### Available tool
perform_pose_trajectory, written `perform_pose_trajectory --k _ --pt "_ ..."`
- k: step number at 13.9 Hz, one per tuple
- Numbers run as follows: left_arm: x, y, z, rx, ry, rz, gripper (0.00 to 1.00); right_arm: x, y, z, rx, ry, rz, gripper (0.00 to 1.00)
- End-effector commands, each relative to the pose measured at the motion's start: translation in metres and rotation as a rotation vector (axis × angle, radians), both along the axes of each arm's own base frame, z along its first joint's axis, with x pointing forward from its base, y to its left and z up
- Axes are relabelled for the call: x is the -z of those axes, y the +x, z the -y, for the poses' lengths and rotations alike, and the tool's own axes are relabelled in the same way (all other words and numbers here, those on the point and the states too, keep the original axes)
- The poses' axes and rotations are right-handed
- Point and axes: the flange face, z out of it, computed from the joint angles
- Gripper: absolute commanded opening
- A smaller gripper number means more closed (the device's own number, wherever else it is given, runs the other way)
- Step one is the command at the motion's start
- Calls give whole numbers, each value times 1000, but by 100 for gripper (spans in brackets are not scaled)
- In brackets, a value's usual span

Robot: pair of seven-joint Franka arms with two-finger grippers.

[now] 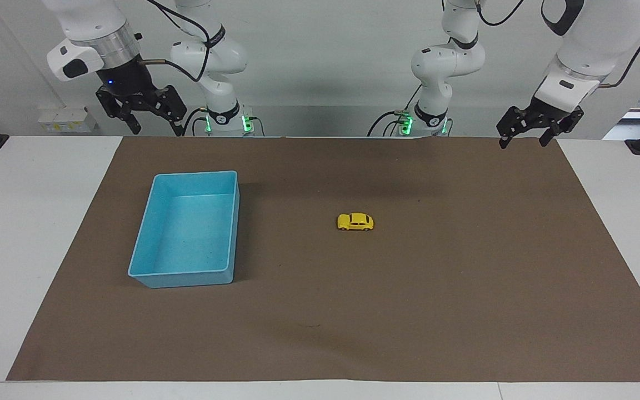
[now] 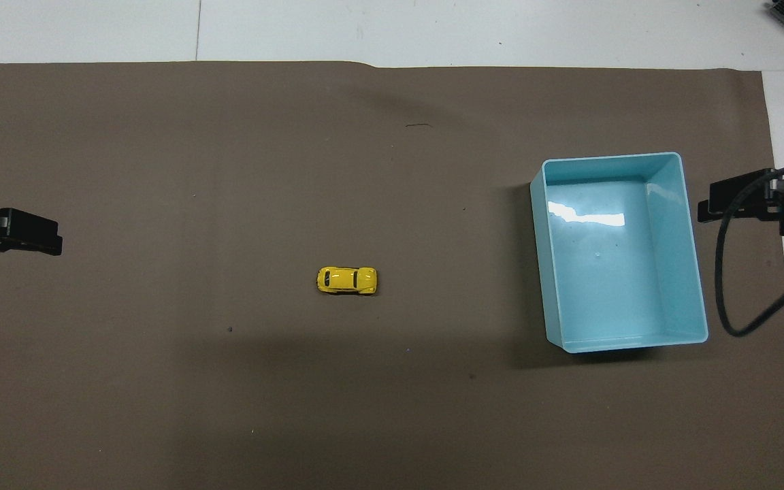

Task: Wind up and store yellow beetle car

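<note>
Left gripper (image 1: 524, 135): fingers (image 1: 504, 140) spread, nothing between them. It hangs in the air over the brown mat's side at the left arm's end. In the overhead view only its dark tip (image 2: 21, 233) shows at the frame edge, well apart from the car.

Right gripper (image 1: 150, 119): fingers (image 1: 133, 124) spread too, holding nothing. Raised near the mat's side edge at the right arm's end. From overhead its black body (image 2: 753, 197) sits just beside the bin's outer wall in the picture, with a dark cable (image 2: 732, 320) looping under it. The facing view shows it up in the air, not touching the bin.

Yellow beetle car (image 1: 355, 221) (image 2: 347, 280): on its wheels on the brown mat (image 1: 409, 311), roughly mid-desk, lying lengthwise along the line between the two arms' ends. Untouched, well apart from both grippers.

Blue bin (image 1: 148, 278) (image 2: 538, 204): open-topped rectangular tub on the mat toward the right arm's end, nothing in it. Clear gap of mat between it and the car, both at about the same distance from the robots.

White desk (image 1: 31, 233) shows around the mat's edges.
</note>
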Motion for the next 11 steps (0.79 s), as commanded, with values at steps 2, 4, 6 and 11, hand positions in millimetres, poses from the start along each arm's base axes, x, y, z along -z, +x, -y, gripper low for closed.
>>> perform_pose_trajectory --k 2,4,6,11 --pt "-2 1 1 1 -14 7 100 -4 -2 0 20 28 1 100" --pt "-2 1 3 4 -15 8 100 -4 -2 0 20 28 1 100" --pt "-3 7 4 5 -18 45 100 -4 -2 0 20 28 1 100" --pt "-5 10 9 25 -20 71 100 -4 -2 0 20 27 1 100"
